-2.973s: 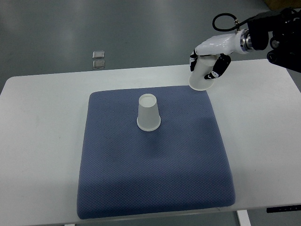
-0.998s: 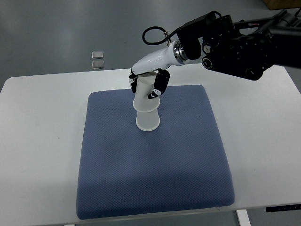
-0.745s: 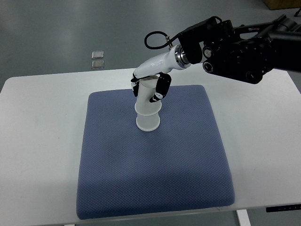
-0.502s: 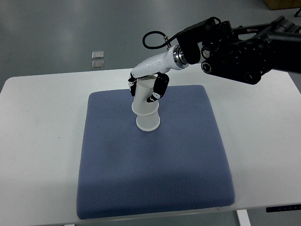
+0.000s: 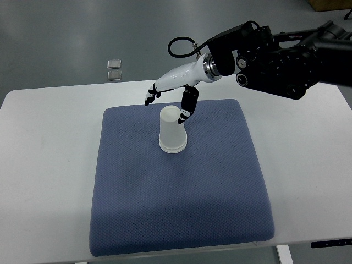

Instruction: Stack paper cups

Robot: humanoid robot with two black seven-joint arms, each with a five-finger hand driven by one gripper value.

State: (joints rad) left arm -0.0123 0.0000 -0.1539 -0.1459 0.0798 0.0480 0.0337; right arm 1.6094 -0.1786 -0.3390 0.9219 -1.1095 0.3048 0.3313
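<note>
I am seeing my right hand [image 5: 171, 94] hovering with fingers spread, gripping nothing, just above the stacked paper cups [image 5: 172, 131] standing upside down on the blue mat [image 5: 181, 187], centre frame.

Brightness: bright, even, diffuse light from overhead.
Shadows: faint and soft; a dim patch on the blue mat [image 5: 181, 187] below and around the paper cup stack [image 5: 172, 131].
Glare: white bench [image 5: 49, 165] near washed out, little surface detail; small highlights on the glossy right hand [image 5: 171, 94].
Focus: sharp across the frame; mat weave resolved.
Dark areas: black forearm housing [image 5: 275, 49] loses detail.
Distortion: bench edges bow slightly.
</note>
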